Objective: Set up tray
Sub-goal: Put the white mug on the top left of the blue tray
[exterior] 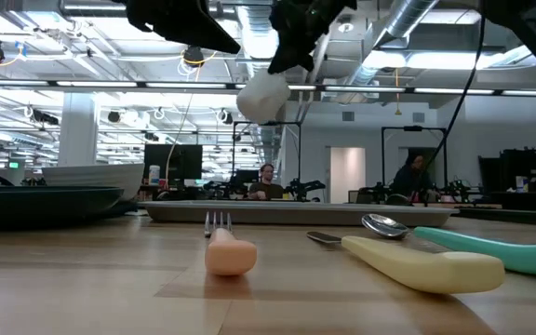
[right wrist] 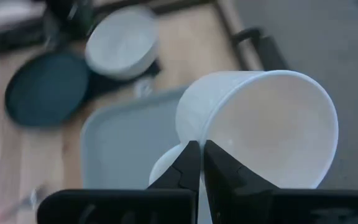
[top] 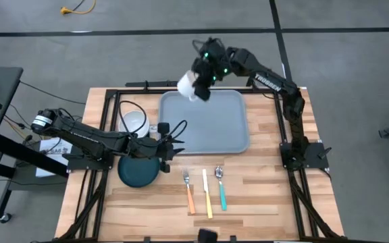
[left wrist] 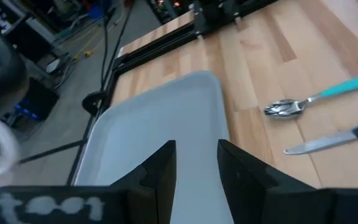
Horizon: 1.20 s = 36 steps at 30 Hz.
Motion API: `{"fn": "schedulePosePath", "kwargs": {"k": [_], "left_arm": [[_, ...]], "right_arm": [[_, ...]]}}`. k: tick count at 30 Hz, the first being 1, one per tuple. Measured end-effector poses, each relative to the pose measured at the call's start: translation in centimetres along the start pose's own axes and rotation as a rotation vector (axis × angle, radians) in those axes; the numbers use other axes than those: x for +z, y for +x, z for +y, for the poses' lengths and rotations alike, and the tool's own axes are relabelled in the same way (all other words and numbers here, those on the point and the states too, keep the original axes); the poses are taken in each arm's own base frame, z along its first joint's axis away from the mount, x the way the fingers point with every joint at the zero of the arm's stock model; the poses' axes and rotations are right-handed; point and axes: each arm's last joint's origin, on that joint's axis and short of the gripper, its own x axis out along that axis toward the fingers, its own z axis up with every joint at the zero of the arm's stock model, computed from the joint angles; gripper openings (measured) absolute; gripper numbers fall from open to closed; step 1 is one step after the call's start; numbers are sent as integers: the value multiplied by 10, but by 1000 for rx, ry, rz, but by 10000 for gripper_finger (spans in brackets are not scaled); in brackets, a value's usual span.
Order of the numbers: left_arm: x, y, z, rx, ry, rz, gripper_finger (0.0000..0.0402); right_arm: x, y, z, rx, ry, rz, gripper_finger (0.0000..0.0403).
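The grey-blue tray (top: 211,125) lies flat in the middle of the table, also seen in the left wrist view (left wrist: 166,118). My right gripper (top: 202,82) hangs over the tray's far left corner, shut on a white cup (top: 189,88), which also shows in the low view (exterior: 263,93). My left gripper (top: 174,145) hovers by the tray's near left corner. Its fingers (left wrist: 163,171) stand apart with nothing between them. A dark teal plate (top: 138,170) and a white bowl (top: 135,121) rest on the table left of the tray. My right gripper pinches the cup's wall at the rim (right wrist: 190,138) between its two shut fingers; one finger looks to be inside the mouth and the other outside. The cup is lifted clear above the tray, tilted, its open mouth (right wrist: 272,130) turned toward the wrist.
A fork with an orange handle (top: 188,189), a knife with a yellow handle (top: 206,194) and a spoon with a teal handle (top: 220,187) lie side by side on the wood near the front edge. Black frame rails run along the table's sides. People sit far behind the table.
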Motion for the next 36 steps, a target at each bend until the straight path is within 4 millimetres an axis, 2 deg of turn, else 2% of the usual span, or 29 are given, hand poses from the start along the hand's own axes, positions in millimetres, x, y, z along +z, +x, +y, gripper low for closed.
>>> {"fn": "schedulePosePath", "kwargs": {"k": [4, 6, 14, 18, 23, 29, 32, 36], "left_arm": [[0, 0, 1, 18, -17, 6, 108], [0, 0, 1, 32, -19, 10, 108], [-2, -1, 6, 228, -13, 73, 108], [-4, -1, 9, 324, 8, 118, 108], [-7, -4, 13, 488, 65, 196, 105], [-7, -6, 21, 689, 137, 284, 89], [-7, -4, 27, 714, 148, 297, 80], [-4, -2, 33, 721, 136, 278, 73]], "right_arm": [[4, -6, -21, -47, 89, -84, 0], [7, -6, -25, -57, 111, -121, 0], [15, 26, -7, -8, 109, -246, 0], [11, 37, -11, -7, 142, -268, 0], [5, 37, -32, -3, 223, -312, 0], [4, 34, -52, 130, 361, -385, 0], [5, 33, -54, 159, 419, -402, 0], [10, 34, -45, 190, 441, -416, 0]]}}
